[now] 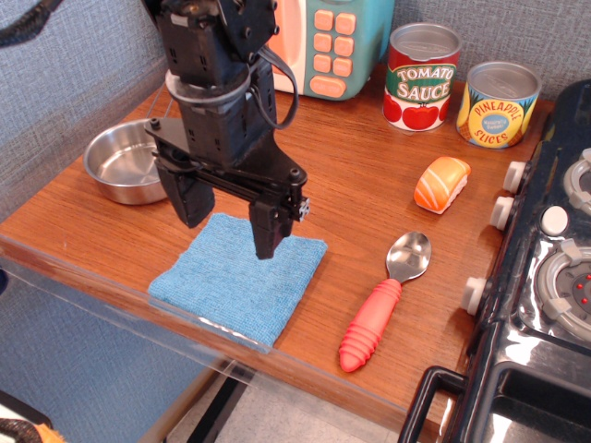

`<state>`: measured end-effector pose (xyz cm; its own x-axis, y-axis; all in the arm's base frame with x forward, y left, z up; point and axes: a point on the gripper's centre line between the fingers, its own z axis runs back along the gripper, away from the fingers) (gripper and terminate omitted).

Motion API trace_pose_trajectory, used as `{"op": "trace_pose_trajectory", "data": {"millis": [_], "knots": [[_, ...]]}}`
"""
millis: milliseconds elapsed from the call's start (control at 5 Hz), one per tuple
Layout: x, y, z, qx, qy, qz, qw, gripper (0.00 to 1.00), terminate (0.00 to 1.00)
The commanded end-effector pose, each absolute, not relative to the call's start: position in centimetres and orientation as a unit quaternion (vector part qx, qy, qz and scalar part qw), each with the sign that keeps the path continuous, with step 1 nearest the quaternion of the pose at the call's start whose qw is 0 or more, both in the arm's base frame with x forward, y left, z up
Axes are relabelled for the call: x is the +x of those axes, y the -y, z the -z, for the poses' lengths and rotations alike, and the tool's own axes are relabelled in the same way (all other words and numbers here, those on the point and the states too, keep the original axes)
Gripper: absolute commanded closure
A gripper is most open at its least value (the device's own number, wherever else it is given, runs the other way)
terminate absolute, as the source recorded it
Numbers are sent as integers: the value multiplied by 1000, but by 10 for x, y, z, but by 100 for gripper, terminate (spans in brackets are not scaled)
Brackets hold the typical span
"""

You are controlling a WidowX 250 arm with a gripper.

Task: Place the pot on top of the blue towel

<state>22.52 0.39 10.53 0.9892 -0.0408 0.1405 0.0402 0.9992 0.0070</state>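
The pot (pixel 123 162) is a shallow shiny steel bowl standing at the left rear of the wooden table, empty. The blue towel (pixel 238 275) lies flat near the table's front edge, to the right and in front of the pot. My gripper (pixel 231 226) is black, points down, and hovers over the towel's rear part with its two fingers spread apart and nothing between them. It is to the right of the pot and not touching it.
A tomato sauce can (pixel 421 76) and a pineapple can (pixel 499 103) stand at the back right. A toy sushi piece (pixel 441 184) and a spoon with a red handle (pixel 383 303) lie to the right. A toy stove (pixel 545 277) borders the right side; a toy microwave (pixel 334 41) is behind.
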Motion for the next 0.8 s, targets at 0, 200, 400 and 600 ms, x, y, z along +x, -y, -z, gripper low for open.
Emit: {"op": "trace_pose_trajectory", "data": {"millis": [0, 200, 400, 600], "knots": [[225, -4, -105, 2, 70, 20, 997, 0, 0], [246, -39, -111, 8, 84, -28, 996, 0, 0], [267, -85, -117, 33, 101, -75, 992, 0, 0], [285, -134, -115, 61, 103, -100, 988, 0, 0]]}}
